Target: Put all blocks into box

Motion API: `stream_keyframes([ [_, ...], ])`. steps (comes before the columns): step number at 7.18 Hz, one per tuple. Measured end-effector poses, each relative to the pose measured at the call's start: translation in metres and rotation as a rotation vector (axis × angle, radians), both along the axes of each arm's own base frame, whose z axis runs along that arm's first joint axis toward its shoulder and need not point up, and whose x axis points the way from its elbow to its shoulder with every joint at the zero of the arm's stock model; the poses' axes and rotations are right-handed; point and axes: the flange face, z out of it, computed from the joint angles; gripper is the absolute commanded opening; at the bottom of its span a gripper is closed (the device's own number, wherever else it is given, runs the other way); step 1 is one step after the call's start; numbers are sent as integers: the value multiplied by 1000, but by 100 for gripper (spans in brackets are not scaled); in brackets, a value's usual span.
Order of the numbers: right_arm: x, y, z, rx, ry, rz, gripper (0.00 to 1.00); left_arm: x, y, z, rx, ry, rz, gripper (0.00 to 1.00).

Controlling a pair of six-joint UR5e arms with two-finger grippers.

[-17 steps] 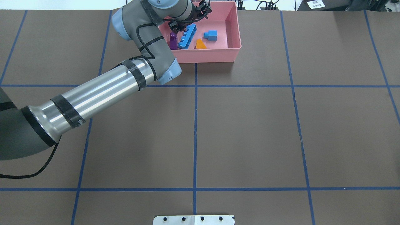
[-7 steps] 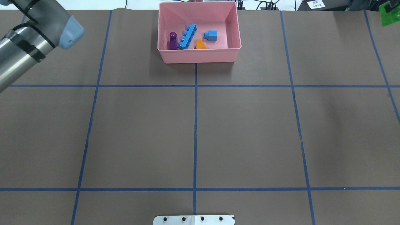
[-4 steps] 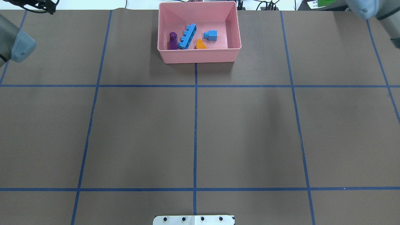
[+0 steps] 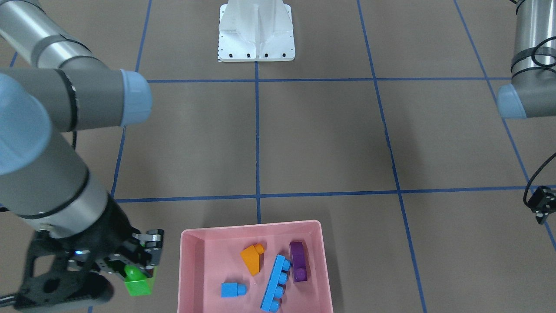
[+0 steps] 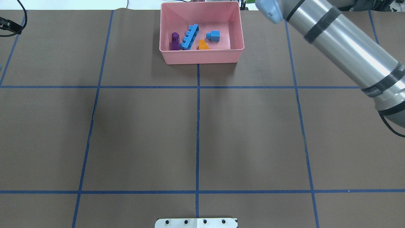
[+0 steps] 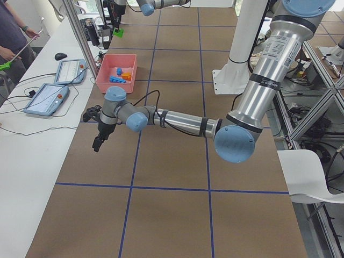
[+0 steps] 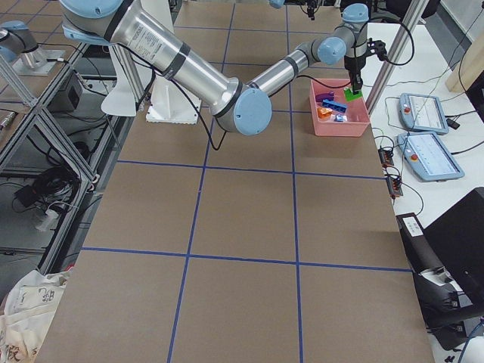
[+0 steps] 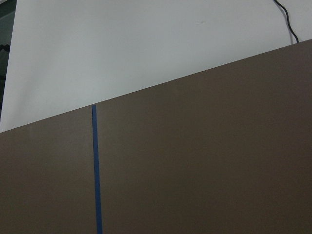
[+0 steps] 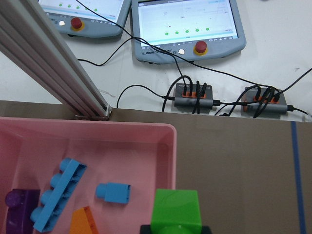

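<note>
Four blocks lie inside the pink box (image 4: pixel 190 265), to one side of the right gripper (image 4: pixel 135 273): orange sloped block (image 4: pixel 252 260), small blue cube (image 4: pixel 232 289), long light-blue brick (image 4: pixel 274 282), purple brick (image 4: pixel 299 261). The fifth, the green block (image 4: pixel 140 284), is clamped between the right gripper's fingers, off the table, right at the box's side rim. Left gripper (image 6: pixel 99 141) hangs over brown table paper, well apart from the box; can't tell whether its jaws are apart or together.

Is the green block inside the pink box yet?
Not yet. The right gripper holds the green block up beside the box, at its rim; nothing green lies inside.
</note>
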Motion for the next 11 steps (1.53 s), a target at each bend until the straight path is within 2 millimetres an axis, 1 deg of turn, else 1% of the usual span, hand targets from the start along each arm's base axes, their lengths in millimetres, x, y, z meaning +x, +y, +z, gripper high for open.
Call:
stream_keyframes([
  [1,-44,4,1,10,-7,20,0,-4,7,13,-10,-5,-27,100],
  [2,-76,12,5,19,-11,22,0,-7,10,19,-23,-7,-68,100],
  [3,-94,16,9,28,-12,21,99,-8,11,21,-27,-8,-89,100],
  [4,-103,19,13,32,-10,20,100,-8,11,22,-28,-10,-96,100],
  [5,-107,20,15,35,-8,18,100,-8,11,23,-28,-12,-98,100],
  [7,-104,23,9,88,7,-21,100,-10,15,29,-31,-16,-97,100],
  [8,-89,26,6,121,21,-57,100,-12,20,39,-48,-26,-88,100],
  [9,-48,18,11,94,21,-86,100,-14,26,51,-69,-45,-48,100],
  [10,8,5,26,41,-2,-126,100,-21,32,59,-88,-49,9,100],
  [11,65,-1,53,-4,-29,-163,100,-39,37,66,-115,-10,53,100],
])
